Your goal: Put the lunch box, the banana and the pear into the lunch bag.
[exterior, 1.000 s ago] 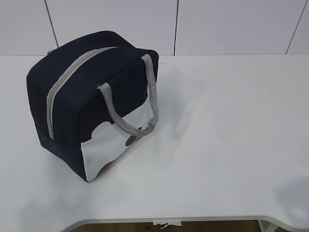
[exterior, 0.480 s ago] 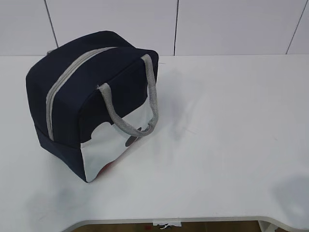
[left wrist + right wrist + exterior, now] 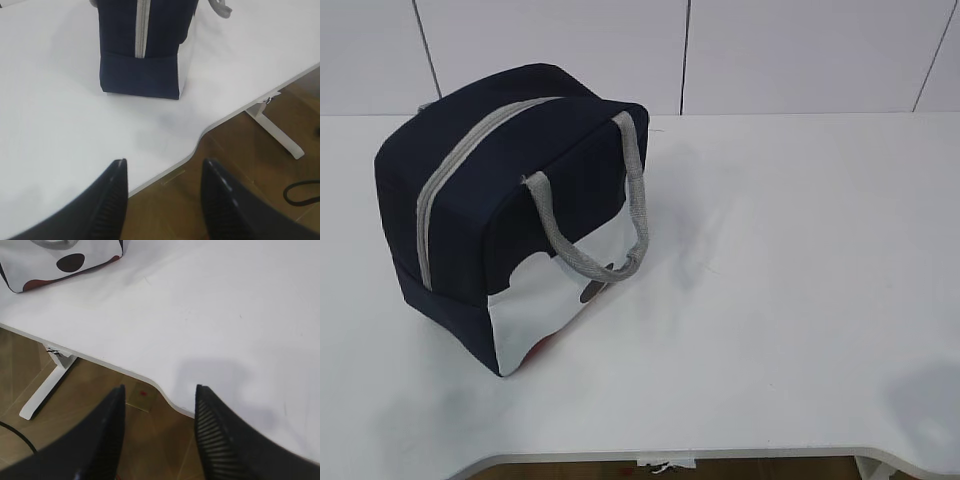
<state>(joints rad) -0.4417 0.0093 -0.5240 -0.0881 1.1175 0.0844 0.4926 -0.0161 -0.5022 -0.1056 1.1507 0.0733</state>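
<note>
Sitting zipped shut on the left of the white desk: the lunch bag, strap drooping down its front. Hanging released and empty off the near edge: left gripper and right gripper.

Your left gripper is hanging over the near edge of the white table, jaws spread apart with nothing between them. The lunch bag is standing upright on the table well ahead of you, its narrow navy end facing you. Its grey zipper is running straight down that end. A white table leg is showing over brown floor at right.
</note>
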